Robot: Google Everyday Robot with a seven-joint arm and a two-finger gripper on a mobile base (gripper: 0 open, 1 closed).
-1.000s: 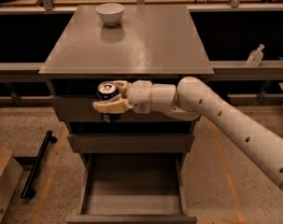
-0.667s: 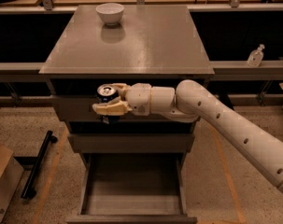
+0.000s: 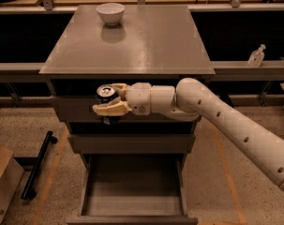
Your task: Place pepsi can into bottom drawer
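My gripper point(image 3: 108, 99) is shut on the pepsi can point(image 3: 106, 94), a dark can with a silver top, held upright in front of the cabinet's top drawer, below the front edge of the tabletop. The white arm reaches in from the lower right. The bottom drawer point(image 3: 132, 210) is pulled open below the can and toward the camera; its grey tray holds nothing. The can hangs well above the drawer's back left part.
A white bowl point(image 3: 110, 12) stands at the back left of the cabinet top point(image 3: 146, 41). A black bar point(image 3: 37, 165) lies on the floor at left beside a cardboard box point(image 3: 2, 182). A clear bottle point(image 3: 256, 56) stands on the shelf at right.
The arm and the can have shifted very slightly; the drawer and bowl have not moved.
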